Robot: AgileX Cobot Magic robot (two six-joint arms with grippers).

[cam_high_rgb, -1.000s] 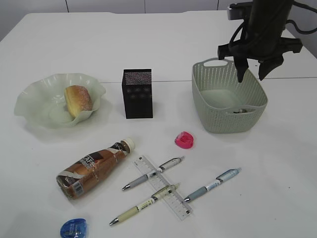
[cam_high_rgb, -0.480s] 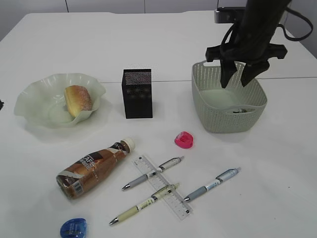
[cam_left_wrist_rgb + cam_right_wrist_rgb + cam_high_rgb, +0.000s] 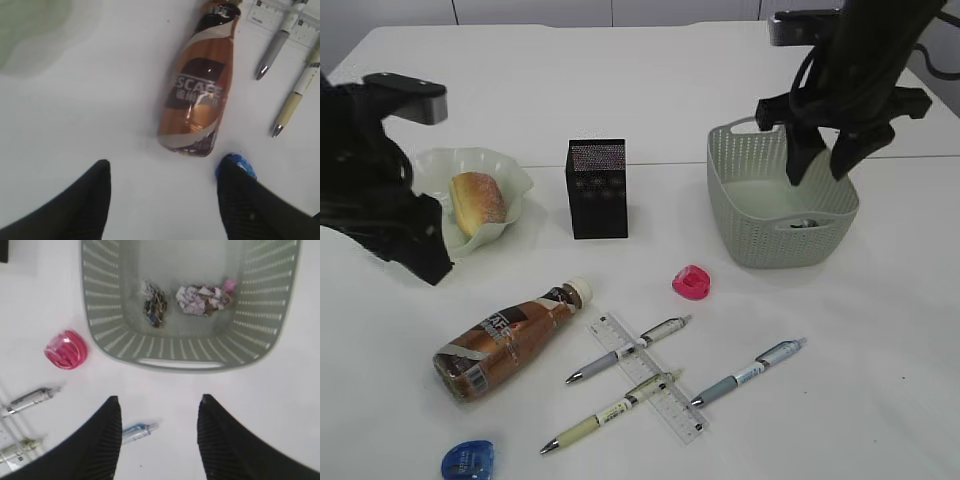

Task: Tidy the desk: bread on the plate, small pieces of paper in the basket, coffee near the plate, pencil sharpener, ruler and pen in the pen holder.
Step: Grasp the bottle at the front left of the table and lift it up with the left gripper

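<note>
Wrist views: both fingers (image 3: pixel 100 200) apart, empty

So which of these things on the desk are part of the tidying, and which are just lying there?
Part of the job:
bread
plate
coffee bottle
paper balls
basket
pink sharpener
blue sharpener
ruler
pens
pen holder

Just lying about:
nothing visible
</note>
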